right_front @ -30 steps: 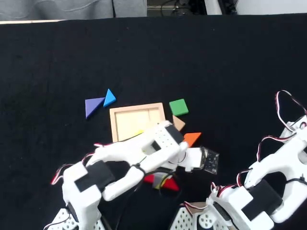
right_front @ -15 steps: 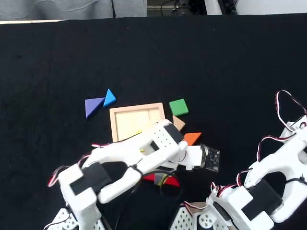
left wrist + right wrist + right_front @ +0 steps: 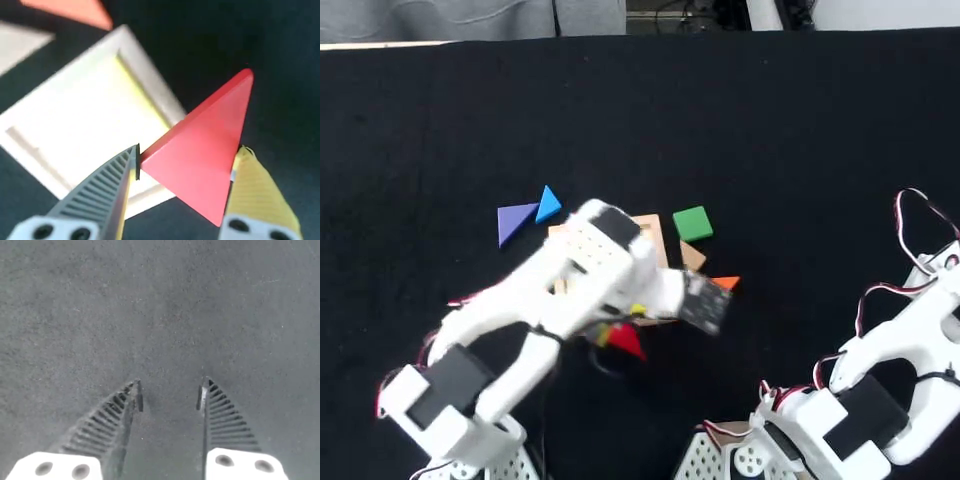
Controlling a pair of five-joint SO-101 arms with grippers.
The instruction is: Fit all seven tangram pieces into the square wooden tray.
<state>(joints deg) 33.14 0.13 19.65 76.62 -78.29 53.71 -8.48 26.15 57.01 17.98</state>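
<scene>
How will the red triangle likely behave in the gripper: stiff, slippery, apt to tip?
Probably stiff: the red triangle shows flat, straight edges in the left gripper. Its smooth faces and slanted sides may let it slip or pivot.

I find no word, number, label or sign that I can read on the red triangle point(image 3: 200, 150) in my left gripper point(image 3: 187, 156), the wooden tray point(image 3: 150, 82) or the tabletop point(image 3: 770, 120).
</scene>
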